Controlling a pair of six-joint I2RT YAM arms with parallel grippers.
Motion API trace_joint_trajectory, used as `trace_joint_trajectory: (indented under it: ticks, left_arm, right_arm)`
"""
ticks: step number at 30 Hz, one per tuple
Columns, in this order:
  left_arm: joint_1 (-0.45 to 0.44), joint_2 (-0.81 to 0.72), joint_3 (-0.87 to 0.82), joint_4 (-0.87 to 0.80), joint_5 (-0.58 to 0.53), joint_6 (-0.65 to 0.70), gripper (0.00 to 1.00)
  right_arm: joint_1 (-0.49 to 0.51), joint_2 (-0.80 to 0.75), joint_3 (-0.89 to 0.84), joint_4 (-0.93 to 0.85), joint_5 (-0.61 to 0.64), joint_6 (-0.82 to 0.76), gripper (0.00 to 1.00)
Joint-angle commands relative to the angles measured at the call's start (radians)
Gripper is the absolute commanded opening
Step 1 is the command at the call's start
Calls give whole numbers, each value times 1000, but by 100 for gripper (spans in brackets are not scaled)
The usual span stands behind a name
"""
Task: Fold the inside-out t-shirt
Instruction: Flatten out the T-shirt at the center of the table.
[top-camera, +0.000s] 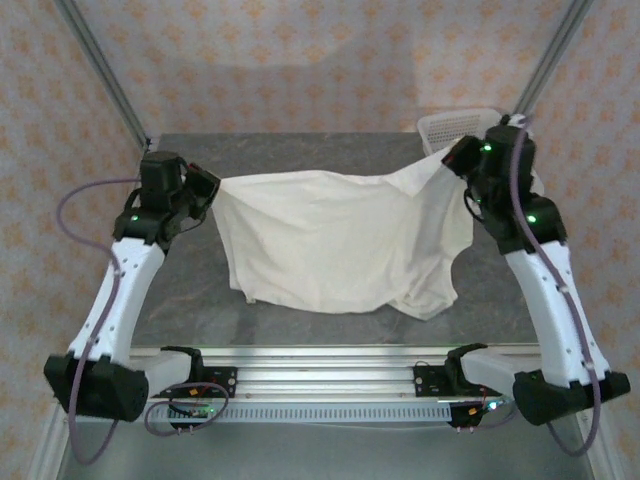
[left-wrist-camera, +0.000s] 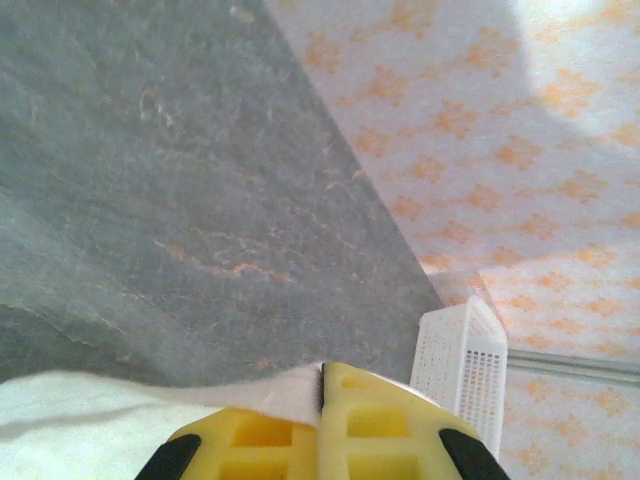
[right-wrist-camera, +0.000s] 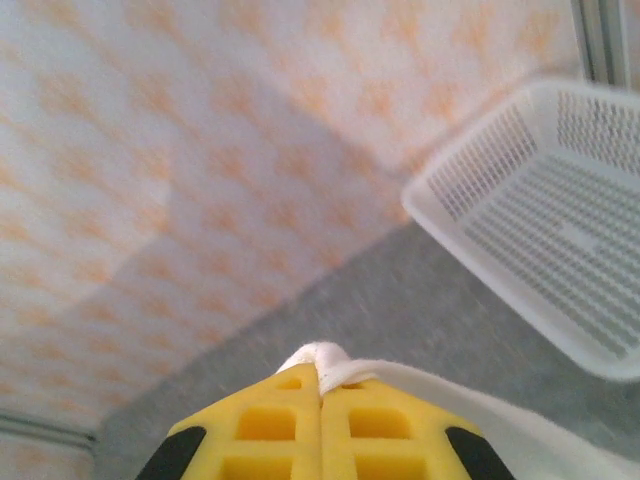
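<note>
The white t-shirt (top-camera: 335, 240) hangs stretched between both arms above the grey table, its lower edge sagging toward the front. My left gripper (top-camera: 212, 186) is shut on the shirt's left corner; in the left wrist view the yellow jaws (left-wrist-camera: 322, 375) pinch a white cloth edge (left-wrist-camera: 120, 410). My right gripper (top-camera: 452, 158) is shut on the shirt's right corner; in the right wrist view a small fold of white cloth (right-wrist-camera: 325, 357) pokes out between the closed gripper (right-wrist-camera: 320, 378), and the fabric trails off to the right (right-wrist-camera: 520, 425).
A white mesh basket (top-camera: 455, 125) stands at the back right corner of the grey table (top-camera: 190, 290), just behind the right gripper; the basket (right-wrist-camera: 550, 220) (left-wrist-camera: 462, 365) is near both cameras' sight. Patterned walls surround the table. A metal rail (top-camera: 320, 375) runs along the front.
</note>
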Motion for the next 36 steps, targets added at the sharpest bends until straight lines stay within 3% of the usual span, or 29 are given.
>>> trace_joint_trajectory:
  ticks: [1, 7, 12, 15, 19, 23, 27, 33, 36]
  left_arm:
    - [9, -67, 80, -225, -104, 115, 0]
    - [9, -185, 216, -336, -195, 165, 0]
    - [9, -257, 230, -340, -225, 208, 0]
    - [9, -265, 220, -304, -145, 226, 0]
    - [9, -268, 205, -218, 53, 232, 0]
    - [9, -333, 204, -108, 128, 357, 0]
    - [9, -410, 308, -89, 48, 453, 0]
    - [9, -403, 569, -193, -103, 569, 0]
    - [9, -361, 608, -228, -231, 608, 0]
  right_arm:
    - [-6, -48, 91, -2, 86, 12, 0]
    - [-7, -132, 187, 23, 189, 6, 0]
    - [-6, -212, 155, 86, 191, 7, 0]
    - [-6, -225, 148, 104, 98, 16, 0]
    - [-6, -224, 139, 136, -69, 4, 0]
    - [-7, -245, 123, 219, -278, -53, 0]
    - [-6, -293, 110, 420, -463, -28, 0]
    - [-6, -305, 229, 493, -427, 41, 0]
    - [-6, -286, 251, 491, -364, 44, 0]
